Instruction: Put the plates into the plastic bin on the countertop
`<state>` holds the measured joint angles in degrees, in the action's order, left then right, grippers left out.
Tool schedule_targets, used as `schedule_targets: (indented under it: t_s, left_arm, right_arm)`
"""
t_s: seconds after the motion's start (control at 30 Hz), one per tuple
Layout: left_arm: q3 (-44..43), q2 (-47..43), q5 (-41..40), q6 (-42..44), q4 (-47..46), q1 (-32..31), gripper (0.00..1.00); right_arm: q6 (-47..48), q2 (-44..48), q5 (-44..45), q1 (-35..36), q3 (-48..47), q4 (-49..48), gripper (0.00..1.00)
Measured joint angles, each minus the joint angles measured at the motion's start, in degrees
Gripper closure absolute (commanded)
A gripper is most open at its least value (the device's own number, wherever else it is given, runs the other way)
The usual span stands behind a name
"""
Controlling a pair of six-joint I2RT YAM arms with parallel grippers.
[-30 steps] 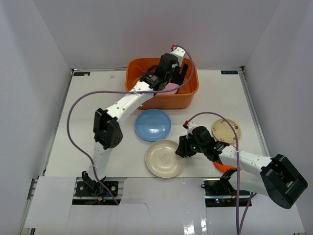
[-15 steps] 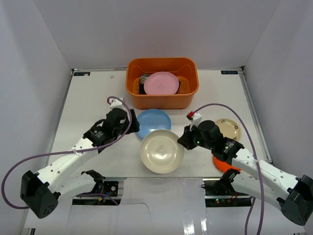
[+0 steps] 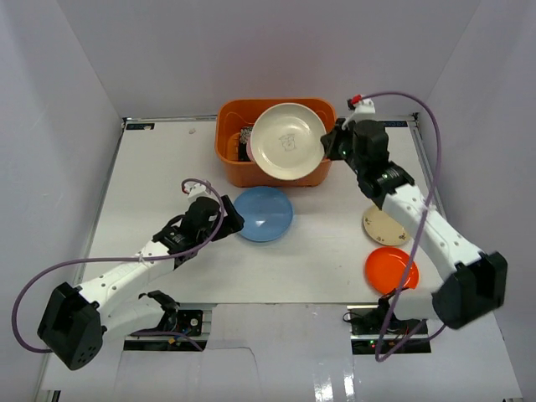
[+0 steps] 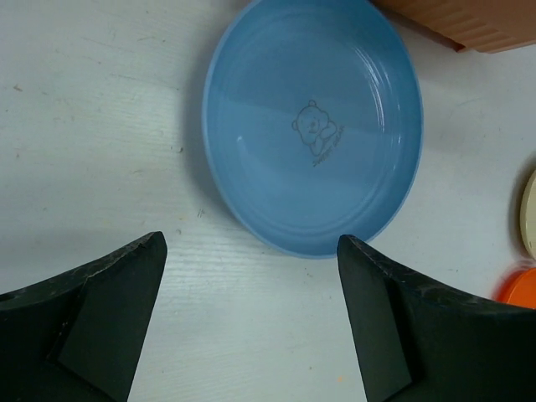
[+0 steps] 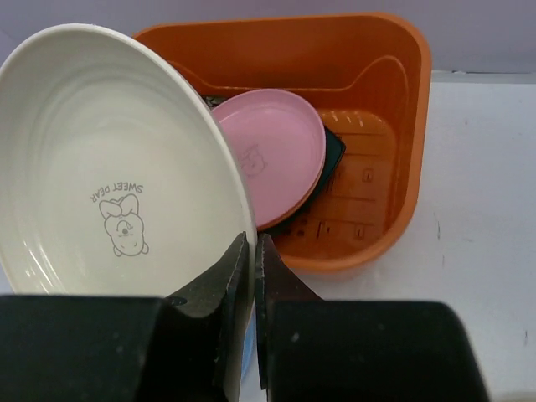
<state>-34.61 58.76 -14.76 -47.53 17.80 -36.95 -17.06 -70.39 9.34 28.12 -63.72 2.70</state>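
Since half a second ago the right arm had swung the cream plate [image 3: 289,140] from low over the front of the bench [image 3: 151,184] up to the orange bin [image 3: 234,167] at the back; the left arm had barely shifted. Right claw [image 5: 249,251] was clamped thin on the cream plate's rim, one finger on each face, and the plate was tilted up on edge with its printed face towards the top camera. It covered most of the bin's right and middle in that view and overhung the front wall. Wrist view showed it clear of the bin's contents: a pink plate [image 5: 280,159] lying inside on top of a dark teal, square-cornered thing, slotted floor visible to their right. Left claw [image 4: 251,243] was spread wide with nothing in it, low over the bench at the near edge of the light blue plate [image 4: 311,126], which lay flat just in front of the bin. The fingers were clear of the bench. A tan plate [image 3: 385,224] and an orange plate [image 3: 391,270] lay flat on the right side, the tan one partly under the right arm.
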Motion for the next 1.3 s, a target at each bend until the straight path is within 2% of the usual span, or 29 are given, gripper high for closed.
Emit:
schedule_targets:
  t_s: [0.2,0.43,0.53,0.67,0.77,0.83,0.87,0.9,1.13,1.17,1.3]
  left_arm:
    - [0.00,5.16,0.68,0.13,-5.05,0.87,0.06]
    - [0.00,12.61,1.95,0.59,-7.15,2.91,0.11]
    - [-0.02,14.97,3.21,0.94,-8.35,3.87,0.14]
    - [-0.13,18.93,4.42,1.36,-9.25,4.55,0.18]
    - [-1.38,21.22,4.87,1.70,-9.53,4.63,0.20]
    - [-2.38,22.69,4.87,1.86,-9.86,4.63,0.22]
    - [-2.93,23.45,4.79,2.03,-9.99,4.63,0.25]
    - [-3.30,23.96,4.83,2.03,-10.19,4.63,0.37]
    - [-4.63,25.99,4.28,2.62,-10.19,4.96,0.96]
    - [-5.18,25.99,4.31,2.51,-10.25,4.98,1.00]
    - [-6.51,25.75,4.26,4.02,-9.22,5.05,1.00]
  right_arm:
    - [1.64,-22.69,-0.72,-3.34,-19.58,-1.36,0.92]
    - [2.71,-39.21,-2.16,-6.45,-34.03,1.81,0.92]
    - [3.02,-43.17,-2.14,-6.69,-37.24,3.41,0.92]
    - [3.37,-44.46,-2.01,-6.62,-37.29,5.38,0.65]
    - [3.56,-44.46,-2.01,-6.47,-37.29,5.49,0.54]
    - [3.56,-44.50,-2.14,-6.47,-37.29,5.44,0.51]
    - [3.58,-44.52,-2.38,-6.47,-37.29,5.44,0.50]
    - [3.58,-44.52,-2.56,-6.47,-37.29,5.42,0.50]
    - [3.61,-43.54,-6.21,-6.64,-36.50,4.66,0.47]
    - [3.61,-42.66,-6.67,-6.69,-35.76,4.52,0.47]
    - [3.45,-34.18,-9.92,-6.73,-29.22,2.40,0.45]
